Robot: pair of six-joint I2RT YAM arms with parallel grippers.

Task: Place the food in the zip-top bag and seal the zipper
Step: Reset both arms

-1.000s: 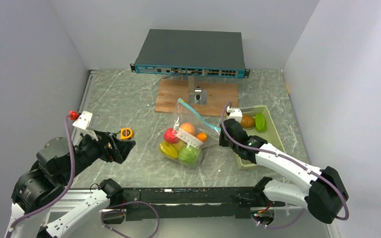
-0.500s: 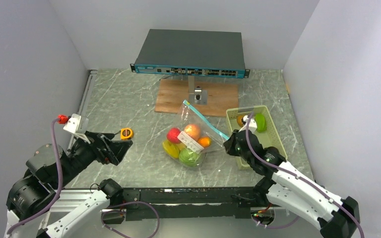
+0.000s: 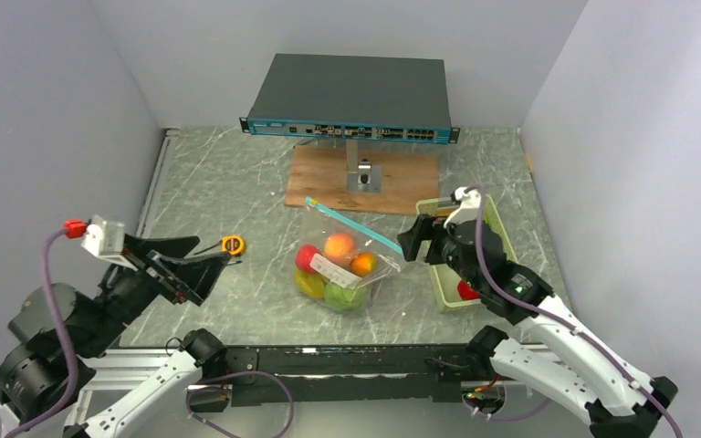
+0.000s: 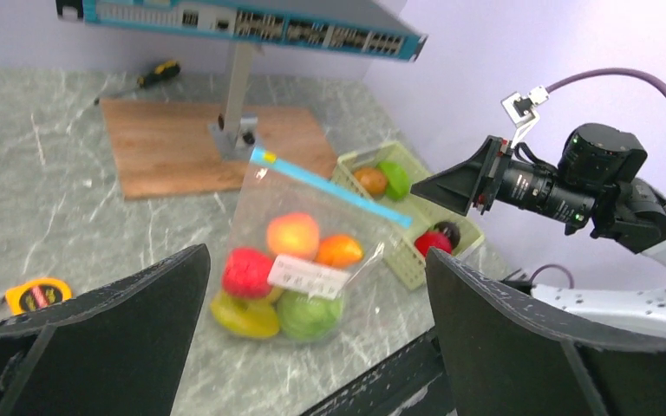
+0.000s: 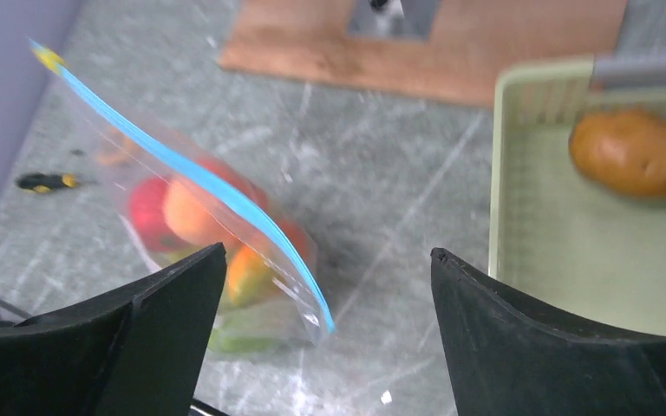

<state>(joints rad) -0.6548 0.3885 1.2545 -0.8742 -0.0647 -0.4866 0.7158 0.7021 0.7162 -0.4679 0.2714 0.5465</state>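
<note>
Bag (image 3: 340,266) lies mid-table, just left of the tray (image 5: 496,173), with five pieces of food (image 3: 339,245) inside: red, peach, orange, yellow and green. At least four more pieces sit in the tray, so filling looks about half done. Whether the zipper (image 3: 354,227) is pressed shut I cannot tell. Right gripper (image 3: 413,242), wide open and empty, is near the zipper's right end, between bag and tray. Left gripper (image 3: 210,252), also spread and empty, is well apart to the bag's left.

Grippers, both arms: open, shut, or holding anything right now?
Left black two-finger gripper: open, holding nothing.
Right black two-finger gripper: open, holding nothing.
</note>
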